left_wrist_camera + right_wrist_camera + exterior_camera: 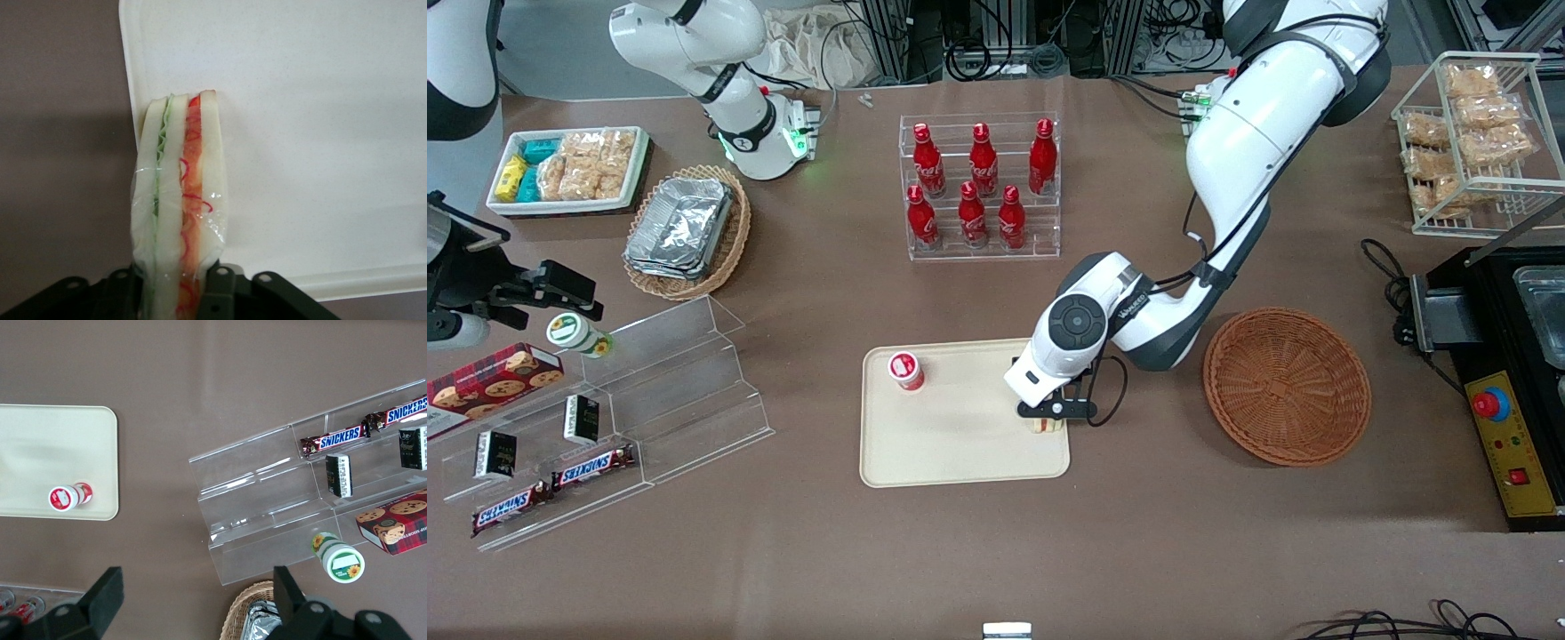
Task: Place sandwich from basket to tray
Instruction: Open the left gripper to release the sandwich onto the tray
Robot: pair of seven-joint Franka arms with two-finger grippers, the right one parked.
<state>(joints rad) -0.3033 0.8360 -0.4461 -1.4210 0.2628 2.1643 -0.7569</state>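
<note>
A: Sweep the front view from the parked arm's end. What's there, and how many of each?

B: One white tray of snack packets (pixel 569 169), then one pale wicker basket (pixel 731 262) holding a stack of foil trays (pixel 679 228); how many foil trays I can't tell, they're nested too closely. Nearer the camera stands one stepped clear rack (pixel 618 418) with two Snickers bars (pixel 551 487), two small dark boxes (pixel 538 440), one cookie box (pixel 491 378) and one green-lidded cup (pixel 576 333).

A: And in the middle?

B: One clear stand with six red bottles (pixel 980 182), three on each step. Nearer the camera lies the tray (pixel 960 444), one only, with one red-lidded cup (pixel 905 370) on it.

A: Where's the sandwich?

B: One sandwich (pixel 179 213), pinched between the two fingers of the claw (pixel 1049 418), standing on edge over the tray's end nearest the basket. In the wrist view its tip reaches the tray's surface, close to the rim; I think it touches, though that's hard to judge.

A: Then?

B: One basket (pixel 1288 387), reddish-brown, nothing in it, on the tabletop (pixel 1183 551) just beside the tray. Toward the working arm's end, one wire rack (pixel 1476 147) of bagged snacks and one black machine (pixel 1507 382) with a red button.
</note>
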